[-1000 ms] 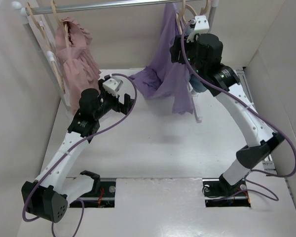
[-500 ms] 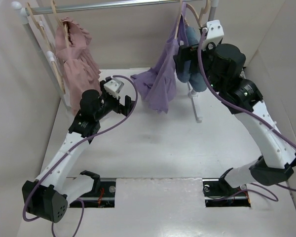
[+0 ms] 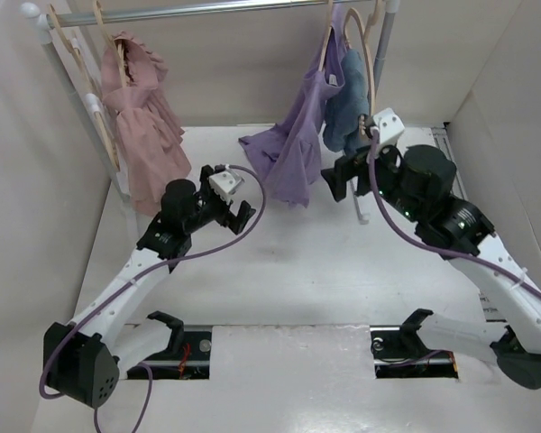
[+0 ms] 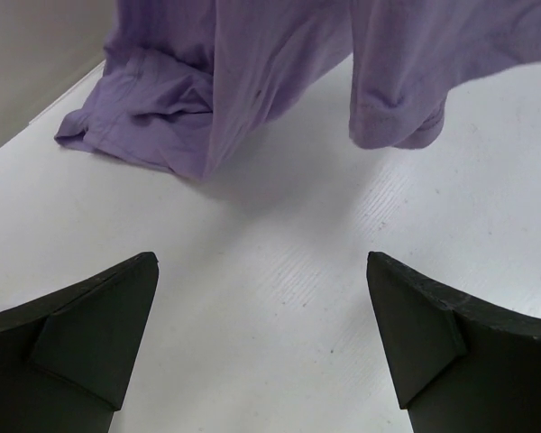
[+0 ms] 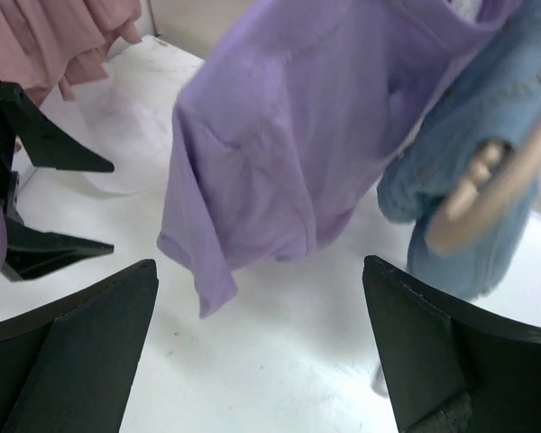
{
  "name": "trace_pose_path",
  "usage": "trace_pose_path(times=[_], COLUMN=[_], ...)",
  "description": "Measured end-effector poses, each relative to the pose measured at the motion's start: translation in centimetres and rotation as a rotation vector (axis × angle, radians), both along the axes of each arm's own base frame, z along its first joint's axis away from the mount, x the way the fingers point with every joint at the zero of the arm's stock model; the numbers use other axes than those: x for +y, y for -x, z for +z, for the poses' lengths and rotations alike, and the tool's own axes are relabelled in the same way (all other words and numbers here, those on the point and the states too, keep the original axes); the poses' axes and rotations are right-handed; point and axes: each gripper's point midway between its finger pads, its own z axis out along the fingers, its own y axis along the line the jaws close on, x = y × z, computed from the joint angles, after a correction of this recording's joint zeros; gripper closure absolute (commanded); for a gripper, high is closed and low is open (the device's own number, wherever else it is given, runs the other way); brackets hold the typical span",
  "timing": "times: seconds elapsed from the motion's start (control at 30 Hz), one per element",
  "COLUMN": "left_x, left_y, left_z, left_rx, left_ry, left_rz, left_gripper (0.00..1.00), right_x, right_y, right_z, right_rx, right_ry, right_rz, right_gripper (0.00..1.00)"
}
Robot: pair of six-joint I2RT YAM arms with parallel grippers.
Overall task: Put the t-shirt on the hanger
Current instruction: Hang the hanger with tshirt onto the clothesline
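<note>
Down from the rail [image 3: 207, 9] comes the right arm [image 3: 433, 194], which a second ago reached high up against the purple cloth; it now sits a little lower, still high over the bench [image 3: 288, 262], close beside the garments. Its jaws stand wide apart with nothing between them. The left arm [image 3: 176, 221] has edged a little toward the middle, and its jaws are wide and empty too, low above the bench.

The t-shirt [image 3: 298, 153] hangs bunched from the hanger [image 3: 325, 50] on the rail, ahead of and above both sets of jaws and touching neither. From the left wrist view, one fold of it [image 4: 153, 117] lies on the bench ahead and to the left of the jaws, while another end [image 4: 397, 117] dangles ahead to the right, just clear of the surface. From the right wrist view, the shirt [image 5: 288, 153] fills the space straight ahead. Whether both shoulders sit on the hanger, I cannot tell.

A blue garment [image 3: 347, 104] hangs just beside the shirt, ahead and right of the right jaws. A pink garment [image 3: 144, 117] hangs well to the left of the left jaws.
</note>
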Motion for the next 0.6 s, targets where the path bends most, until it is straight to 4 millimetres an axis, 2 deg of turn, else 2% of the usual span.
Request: trace_pose_path(times=[0.07, 0.17, 0.27, 0.33, 0.4, 0.47, 0.53, 0.6], left_x=[-0.1, 0.7, 2.2, 3.2, 4.4, 5.9, 7.3, 8.4], left_y=[0.2, 0.6, 0.9, 1.2, 1.4, 1.4, 1.4, 1.4], left_z=[-0.4, -1.6, -3.8, -5.5, -7.3, -8.9, -10.0, -10.5], left_rx=[-0.014, -0.015, 0.007, 0.044, 0.088, 0.123, 0.141, 0.137], left_ry=[-0.018, -0.036, -0.027, -0.014, 0.006, 0.027, 0.047, 0.066], left_rz=[-0.012, 0.014, 0.105, 0.177, 0.260, 0.353, 0.439, 0.510], left_gripper=[0.00, 0.00, 0.00, 0.00, 0.00, 0.00, 0.00, 0.00], right_x=[-1.2, -3.5, -4.5, -4.2, -3.9, -4.4, -5.9, -8.5], right_y=[1.0, 2.1, 3.2, 3.9, 4.3, 4.9, 5.2, 5.2], right_z=[-0.4, 0.2, -2.1, -6.0, -11.3, -17.3, -21.8, -24.5], right_rx=[0.001, -0.026, 0.000, 0.075, 0.179, 0.312, 0.418, 0.487], right_ry=[-0.016, -0.060, -0.077, -0.081, -0.086, -0.076, -0.092, -0.127], right_rz=[-0.019, -0.057, -0.060, -0.042, -0.047, -0.094, -0.187, -0.329], right_gripper=[0.00, 0.00, 0.00, 0.00, 0.00, 0.00, 0.00, 0.00])
